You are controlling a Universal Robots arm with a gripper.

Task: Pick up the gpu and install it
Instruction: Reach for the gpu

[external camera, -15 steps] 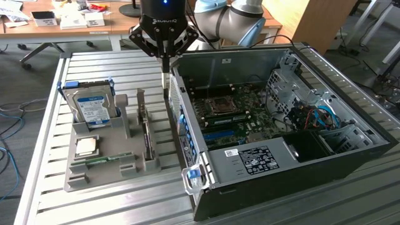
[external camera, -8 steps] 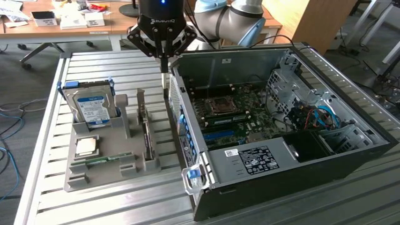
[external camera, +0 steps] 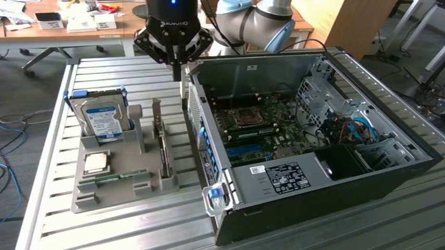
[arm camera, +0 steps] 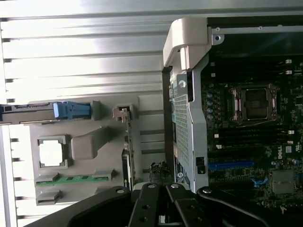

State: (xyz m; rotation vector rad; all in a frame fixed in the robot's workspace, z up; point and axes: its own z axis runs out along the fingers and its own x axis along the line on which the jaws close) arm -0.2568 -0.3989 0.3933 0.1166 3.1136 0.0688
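Toward the exterior view's left, a grey parts tray (external camera: 111, 200) holds a hard drive (external camera: 101, 117) standing upright. On the tray's side nearest the case, the gpu (external camera: 161, 146) stands on edge in a slot. Above the tray's far corner on that side hangs the gripper (external camera: 177, 73), fingers pressed together, holding nothing. Just beside the tray lies an open computer case (external camera: 334, 203).

An office-like lab: beyond the open computer case (external camera: 326, 204) on its slatted metal table (external camera: 139, 229) stood wooden desks (external camera: 128, 21) strewn with boxes (external camera: 105, 22)
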